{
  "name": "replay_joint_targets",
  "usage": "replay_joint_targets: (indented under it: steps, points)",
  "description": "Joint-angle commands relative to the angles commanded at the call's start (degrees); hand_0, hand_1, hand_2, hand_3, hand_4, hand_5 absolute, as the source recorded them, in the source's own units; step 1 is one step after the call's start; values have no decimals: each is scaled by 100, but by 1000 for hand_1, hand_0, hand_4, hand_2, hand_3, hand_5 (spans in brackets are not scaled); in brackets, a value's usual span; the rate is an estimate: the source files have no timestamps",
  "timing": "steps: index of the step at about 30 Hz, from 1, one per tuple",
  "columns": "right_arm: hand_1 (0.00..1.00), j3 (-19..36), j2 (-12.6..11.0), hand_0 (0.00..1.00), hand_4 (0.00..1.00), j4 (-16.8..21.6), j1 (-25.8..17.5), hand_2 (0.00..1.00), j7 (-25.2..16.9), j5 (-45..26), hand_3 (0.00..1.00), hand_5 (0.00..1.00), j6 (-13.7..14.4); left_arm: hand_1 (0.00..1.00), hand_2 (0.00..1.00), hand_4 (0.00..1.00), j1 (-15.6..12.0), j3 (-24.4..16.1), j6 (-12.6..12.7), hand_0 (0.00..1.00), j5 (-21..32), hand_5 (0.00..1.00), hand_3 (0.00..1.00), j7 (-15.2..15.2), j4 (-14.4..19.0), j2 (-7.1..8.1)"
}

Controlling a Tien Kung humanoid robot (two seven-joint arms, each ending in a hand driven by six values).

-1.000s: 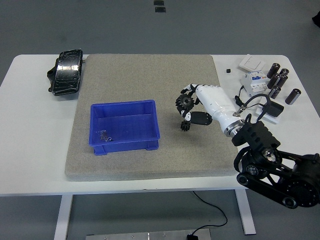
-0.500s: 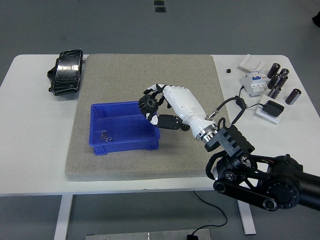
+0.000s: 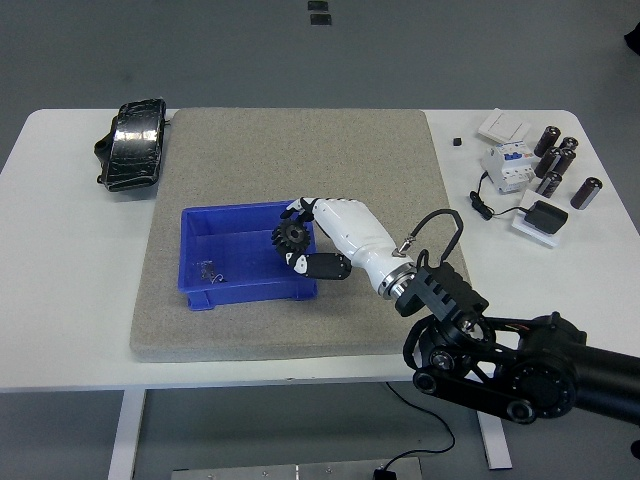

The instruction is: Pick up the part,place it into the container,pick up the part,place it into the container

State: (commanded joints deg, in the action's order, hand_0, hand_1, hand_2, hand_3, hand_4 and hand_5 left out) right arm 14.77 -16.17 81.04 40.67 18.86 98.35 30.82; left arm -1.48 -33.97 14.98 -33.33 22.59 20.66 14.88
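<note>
One gear (image 3: 292,238), one blue bin (image 3: 205,225), six black cylinders (image 3: 592,191).

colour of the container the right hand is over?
Blue. The container shows best in the head view, with the right hand holding a black gear over its right end.

right hand (image 3: 312,232) with gear (image 3: 292,238) moved over blue bin (image 3: 205,285)

readable text: none | breaker unit (image 3: 506,162) on the desk (image 3: 60,250): markings too small to make out | dark cylinders (image 3: 556,160): no legible print | blue bin (image 3: 247,254): no label seen | black pouch (image 3: 133,143): no brand seen
</note>
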Motion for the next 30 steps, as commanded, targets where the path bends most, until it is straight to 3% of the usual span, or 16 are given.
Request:
replay_joint_targets:
  steps: [5, 6, 11, 12, 30]
  points:
    - [666, 13, 6, 617, 428, -9, 5, 648, 33, 38, 668, 272, -3, 668, 603, 613, 5, -6, -7, 683, -8, 414, 576, -1, -4, -1]
    - [705, 29, 5, 638, 575, -10, 6, 727, 26, 40, 710, 273, -32, 667, 600, 606, 6, -11, -9, 682, -15, 419, 575, 3, -4, -2]
    - [705, 95, 7, 638, 575, -9, 6, 727, 0, 39, 710, 273, -207, 667, 600, 606, 10, -23, -16, 682, -32, 419, 575, 5, -8, -3]
    - [764, 105, 7, 695, 790, -2, 7, 807, -10, 26, 823, 383, -224, 667, 601, 598, 10, -25, -16, 682, -34, 418, 575, 6, -8, -4]
    - [767, 175, -6, 695, 793, 108, -15, 806, -19, -42, 824, 388, -110, 666, 598, 591, 3, -28, -18, 680, -52, 417, 574, 18, -7, -3]
